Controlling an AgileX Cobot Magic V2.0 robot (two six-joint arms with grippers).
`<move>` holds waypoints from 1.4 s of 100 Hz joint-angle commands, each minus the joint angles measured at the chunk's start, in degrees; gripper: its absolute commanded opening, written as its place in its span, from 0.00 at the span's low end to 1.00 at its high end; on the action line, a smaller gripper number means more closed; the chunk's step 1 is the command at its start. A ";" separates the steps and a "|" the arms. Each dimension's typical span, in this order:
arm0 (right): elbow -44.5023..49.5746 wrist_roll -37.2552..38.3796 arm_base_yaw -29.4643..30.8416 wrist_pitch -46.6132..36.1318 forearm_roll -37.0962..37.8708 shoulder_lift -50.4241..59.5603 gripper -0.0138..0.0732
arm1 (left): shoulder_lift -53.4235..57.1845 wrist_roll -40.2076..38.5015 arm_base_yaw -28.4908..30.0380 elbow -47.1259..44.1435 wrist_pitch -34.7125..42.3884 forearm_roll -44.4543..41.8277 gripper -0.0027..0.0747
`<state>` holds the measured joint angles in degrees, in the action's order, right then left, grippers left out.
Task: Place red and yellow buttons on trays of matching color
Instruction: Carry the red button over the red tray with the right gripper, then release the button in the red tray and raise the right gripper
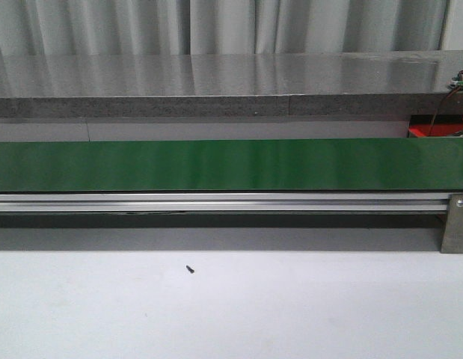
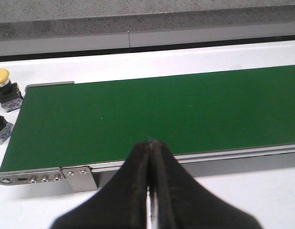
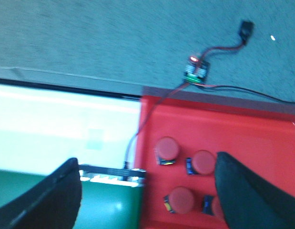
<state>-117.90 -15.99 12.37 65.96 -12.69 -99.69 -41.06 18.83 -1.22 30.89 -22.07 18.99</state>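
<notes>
Nearest, the left gripper is clenched, empty; the right gripper is released over the red tray, which holds red buttons. A yellow button waits upper left.

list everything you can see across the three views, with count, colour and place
conveyor belt: one, green, running across the table
stone ledge: one, grey, behind the belt
screw: one, dark, on the white table in front of the belt
yellow button: one, beside the belt's end
tray: one, red, at the belt's other end
red buttons: at least three, on the tray
circuit board: one, wired, on the ledge
left tool: black, shut, above the belt
right tool: black, open, above the tray
</notes>
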 commanded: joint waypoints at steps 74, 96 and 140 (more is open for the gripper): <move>71.76 -3.69 -1.30 -29.57 -4.42 55.28 0.82 | 0.27 -0.15 -0.42 1.57 3.48 0.89 0.01; 79.08 -3.69 -1.92 -32.06 -6.03 62.45 0.81 | 0.27 -0.15 -0.42 1.57 3.48 0.89 0.01; 79.50 -3.62 -4.77 -31.89 -5.98 62.78 0.08 | 0.27 -0.15 -0.42 1.57 3.48 0.89 0.01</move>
<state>-37.00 -19.27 7.59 38.18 -17.80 -37.08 -41.02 18.83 -1.22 30.89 -22.07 18.99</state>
